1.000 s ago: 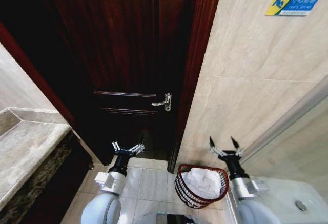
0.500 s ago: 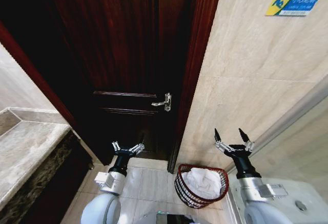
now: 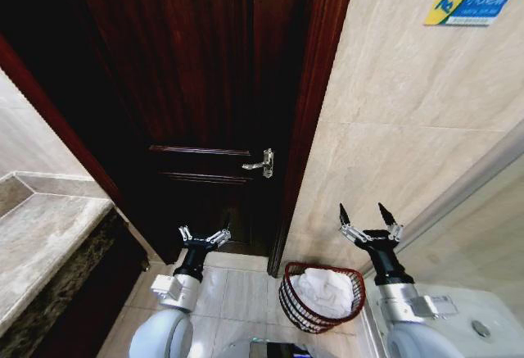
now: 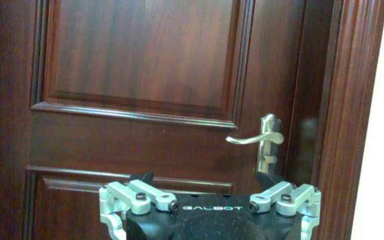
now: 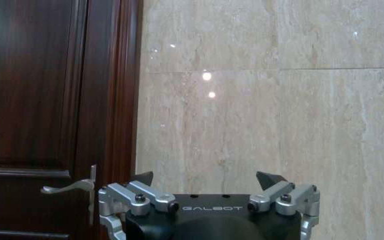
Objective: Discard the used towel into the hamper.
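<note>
A white towel (image 3: 322, 290) lies bunched inside the hamper (image 3: 292, 302), a dark reddish-brown wire basket on the tiled floor by the wall. My right gripper (image 3: 366, 214) is raised above and to the right of the hamper, open and empty, pointing at the beige stone wall (image 5: 259, 100). My left gripper (image 3: 205, 234) is held low to the left of the hamper, open and empty, facing the dark wooden door (image 4: 145, 75). In the wrist views each gripper, left (image 4: 204, 178) and right (image 5: 204, 178), shows spread fingertips.
The dark door has a silver lever handle (image 3: 260, 163). A stone counter (image 3: 41, 243) stands at the left. A white fixture with a drain (image 3: 479, 325) sits at the lower right. A blue and yellow sign (image 3: 471, 2) is on the wall.
My right gripper rose from just beside the hamper's rim to higher up near the wall, then shifted slightly left. The left arm and the towel have not moved.
</note>
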Available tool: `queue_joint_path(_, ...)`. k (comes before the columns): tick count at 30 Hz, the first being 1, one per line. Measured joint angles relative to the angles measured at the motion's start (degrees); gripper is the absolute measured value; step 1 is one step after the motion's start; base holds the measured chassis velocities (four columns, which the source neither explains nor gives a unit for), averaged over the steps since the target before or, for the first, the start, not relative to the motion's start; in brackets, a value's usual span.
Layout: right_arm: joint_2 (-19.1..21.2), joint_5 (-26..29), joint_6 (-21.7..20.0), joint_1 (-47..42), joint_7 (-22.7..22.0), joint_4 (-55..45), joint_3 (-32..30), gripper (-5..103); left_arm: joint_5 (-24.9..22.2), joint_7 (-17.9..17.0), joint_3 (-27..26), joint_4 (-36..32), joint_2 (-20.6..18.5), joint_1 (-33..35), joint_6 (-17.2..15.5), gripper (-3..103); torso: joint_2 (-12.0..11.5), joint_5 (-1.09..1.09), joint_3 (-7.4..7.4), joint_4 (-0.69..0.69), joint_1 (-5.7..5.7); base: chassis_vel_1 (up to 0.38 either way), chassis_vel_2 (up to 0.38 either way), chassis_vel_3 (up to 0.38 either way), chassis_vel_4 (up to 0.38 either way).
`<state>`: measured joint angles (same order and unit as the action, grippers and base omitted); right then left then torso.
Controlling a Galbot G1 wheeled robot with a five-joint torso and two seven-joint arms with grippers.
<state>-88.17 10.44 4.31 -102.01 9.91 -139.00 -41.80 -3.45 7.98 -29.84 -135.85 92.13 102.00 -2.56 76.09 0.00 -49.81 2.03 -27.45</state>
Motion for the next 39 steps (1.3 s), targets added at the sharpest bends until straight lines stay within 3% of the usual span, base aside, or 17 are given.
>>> queue_joint_path(39, 0.0, 0.0, -0.1, 0.0, 0.0, 0.2, 0.0, 100, 0.0, 0.0, 0.0, 0.0, 0.0, 0.0, 0.0, 100, 0.0, 0.00, 0.00, 0.00, -0.01, 0.004, -0.003, -0.004, 0.004)
